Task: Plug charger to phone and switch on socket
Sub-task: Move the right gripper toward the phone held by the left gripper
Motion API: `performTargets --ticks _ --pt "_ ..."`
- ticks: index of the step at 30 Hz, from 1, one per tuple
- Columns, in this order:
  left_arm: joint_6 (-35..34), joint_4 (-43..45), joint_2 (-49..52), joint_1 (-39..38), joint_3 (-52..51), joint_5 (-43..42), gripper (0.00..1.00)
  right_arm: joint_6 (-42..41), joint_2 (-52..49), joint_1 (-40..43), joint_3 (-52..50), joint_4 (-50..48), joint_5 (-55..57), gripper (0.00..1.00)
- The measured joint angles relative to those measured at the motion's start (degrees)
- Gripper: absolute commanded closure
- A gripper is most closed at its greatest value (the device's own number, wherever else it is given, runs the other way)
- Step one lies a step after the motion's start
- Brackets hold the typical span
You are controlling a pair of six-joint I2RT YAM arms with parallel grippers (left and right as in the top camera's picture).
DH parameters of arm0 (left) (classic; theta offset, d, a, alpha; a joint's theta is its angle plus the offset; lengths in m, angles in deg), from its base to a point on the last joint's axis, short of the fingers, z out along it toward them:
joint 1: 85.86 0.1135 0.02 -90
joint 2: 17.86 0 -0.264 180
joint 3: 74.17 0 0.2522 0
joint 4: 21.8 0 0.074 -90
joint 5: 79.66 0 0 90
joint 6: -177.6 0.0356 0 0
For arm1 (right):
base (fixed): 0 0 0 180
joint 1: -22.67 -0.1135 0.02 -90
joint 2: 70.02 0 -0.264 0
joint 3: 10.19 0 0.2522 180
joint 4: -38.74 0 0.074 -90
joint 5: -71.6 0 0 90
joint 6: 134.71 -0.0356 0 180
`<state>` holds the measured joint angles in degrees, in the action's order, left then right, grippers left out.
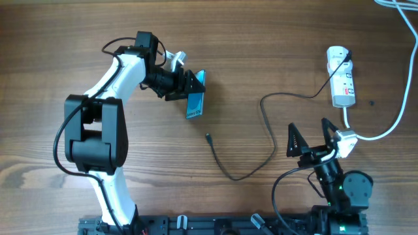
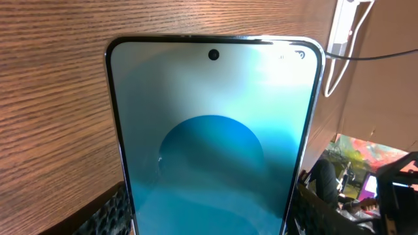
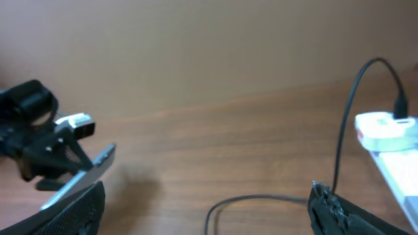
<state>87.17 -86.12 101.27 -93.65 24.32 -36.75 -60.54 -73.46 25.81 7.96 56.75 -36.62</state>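
On the left side of the desk [image 1: 52, 39], the left gripper [image 1: 194, 88] has its fingers [image 2: 112, 214] closed on the phone [image 1: 195, 104]. It clamps the phone by its long edges and props it at a tilt, with the teal screen filling the left wrist view. Whether the phone's lower edge touches the wood I cannot tell.

The charger [image 1: 262, 108] runs from the socket [image 1: 341, 77] at the far right, loops down across the middle of the desk and ends in its plug tip [image 1: 208, 136]. The tip lies free on the wood, near the phone's lower end but apart from it. The right gripper [image 1: 307, 128] hovers near the right edge below the socket, fingers spread wide and empty, beside the white cord [image 1: 392, 124].

I judge the step in hand to be presenting the phone for plugging; the cable is not yet picked up and the socket switch looks untouched. The next move calls for the right arm to reach left across the loop and pinch the cable just behind the tip. It must then line the tip up squarely with the port on the phone's lower edge while the left arm holds the phone steady. A slack grip or a skewed approach would likely push the phone aside.
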Motion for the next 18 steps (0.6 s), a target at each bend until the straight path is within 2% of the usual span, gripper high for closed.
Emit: performTargets --ticks 5,10,12,14,17,18 --pt "0.2 0.0 0.0 0.0 0.0 -0.5 0.36 0.8 -13.6 0.0 19.9 15.1 -1.0 0.0" --pt "0.4 0.1 0.0 0.0 0.0 -0.8 0.35 1.6 -38.9 0.0 53.4 46.1 -1.7 0.0" --pt "0.4 0.0 0.0 0.0 0.0 -0.8 0.34 1.6 -47.3 0.0 63.0 50.7 -2.7 0.03" --pt "0.4 0.0 0.0 0.0 0.0 -0.8 0.34 1.6 -54.0 0.0 69.4 52.1 -4.4 0.23" --pt "0.4 0.0 0.0 0.0 0.0 -0.8 0.34 1.9 -58.8 0.0 71.0 51.8 -8.6 0.7" --pt "0.4 0.0 0.0 0.0 0.0 -0.8 0.34 1.8 -62.3 -0.1 71.0 51.4 -12.1 0.71"
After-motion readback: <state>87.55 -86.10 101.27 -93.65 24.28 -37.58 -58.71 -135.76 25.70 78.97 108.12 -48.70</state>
